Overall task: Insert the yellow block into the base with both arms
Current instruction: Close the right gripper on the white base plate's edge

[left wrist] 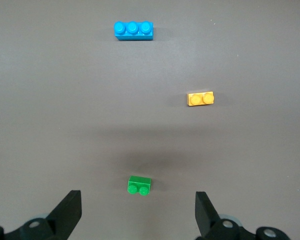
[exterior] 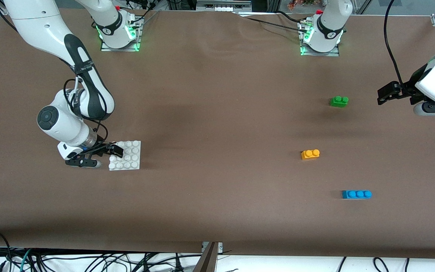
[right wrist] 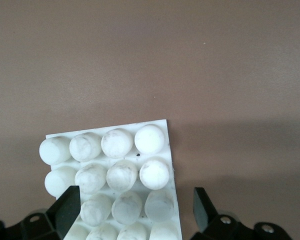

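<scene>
Both arms are only starting; nothing is gripped yet.
The right gripper [exterior: 104, 152] is hanging wide open over the white studded base [exterior: 128, 165], its edge between the jaws. The left gripper [exterior: 384, 95] is hovering wide open near the green brick [exterior: 339, 101]. The yellow block [exterior: 310, 154] is sitting untouched between green brick and blue brick [exterior: 357, 194], with open tabletop around it.

No text, label, brand or number can be read anywhere. The black band on the right arm [exterior: 83, 68] carries small pale lettering, too fine to make out. Each arm base [exterior: 117, 28] shows a small round mark on its black collar, also unreadable. The bricks and the studded plate bear no print.
</scene>
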`<state>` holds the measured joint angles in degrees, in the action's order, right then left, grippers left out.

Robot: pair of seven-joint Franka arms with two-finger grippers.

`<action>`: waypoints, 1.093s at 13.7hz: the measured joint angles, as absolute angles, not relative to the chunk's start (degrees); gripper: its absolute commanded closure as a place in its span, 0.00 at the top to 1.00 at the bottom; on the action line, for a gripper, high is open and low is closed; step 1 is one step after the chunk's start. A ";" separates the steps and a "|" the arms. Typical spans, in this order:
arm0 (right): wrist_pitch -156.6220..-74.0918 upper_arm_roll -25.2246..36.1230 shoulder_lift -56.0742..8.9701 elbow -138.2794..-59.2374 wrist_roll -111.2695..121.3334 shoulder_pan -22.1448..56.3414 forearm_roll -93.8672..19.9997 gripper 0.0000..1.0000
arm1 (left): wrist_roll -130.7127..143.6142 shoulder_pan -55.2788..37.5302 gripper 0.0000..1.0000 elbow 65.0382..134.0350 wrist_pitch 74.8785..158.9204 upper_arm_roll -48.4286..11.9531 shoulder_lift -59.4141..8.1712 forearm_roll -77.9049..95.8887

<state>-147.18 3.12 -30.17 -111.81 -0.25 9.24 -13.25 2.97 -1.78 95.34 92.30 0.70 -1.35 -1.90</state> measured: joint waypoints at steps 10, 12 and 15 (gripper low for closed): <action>-152.83 3.10 -32.80 -113.83 1.99 9.26 -13.25 1.00 | 2.97 -1.78 1.00 95.34 92.23 0.70 -1.35 -1.90; -153.80 3.05 -33.22 -113.85 2.22 9.45 -13.25 0.99 | 2.97 -1.78 1.00 95.34 92.14 0.70 -1.36 -1.90; -154.69 3.06 -33.66 -113.89 2.26 10.00 -13.25 0.96 | 2.97 -1.77 1.00 95.34 91.89 0.70 -1.35 -1.90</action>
<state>-154.69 3.06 -33.66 -113.89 2.26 10.00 -13.25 2.97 -1.77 95.34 91.89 0.70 -1.35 -1.90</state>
